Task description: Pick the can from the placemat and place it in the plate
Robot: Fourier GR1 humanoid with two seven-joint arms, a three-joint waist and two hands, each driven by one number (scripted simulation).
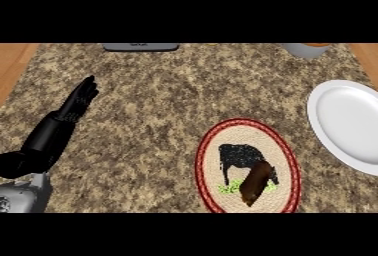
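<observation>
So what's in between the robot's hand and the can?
In the head view, only bare speckled counter and the near edge of the placemat lie between the left hand and the brown can.

head view | from robot's head, steeply down | counter (148, 100) top fills view

This is a kitchen: a speckled granite counter (162, 100) with wooden edging holds a white plate (347, 125), a round woven placemat (284, 150) printed with a cow, a cup (304, 49) and a grey appliance (140, 47) at the far edge.
</observation>
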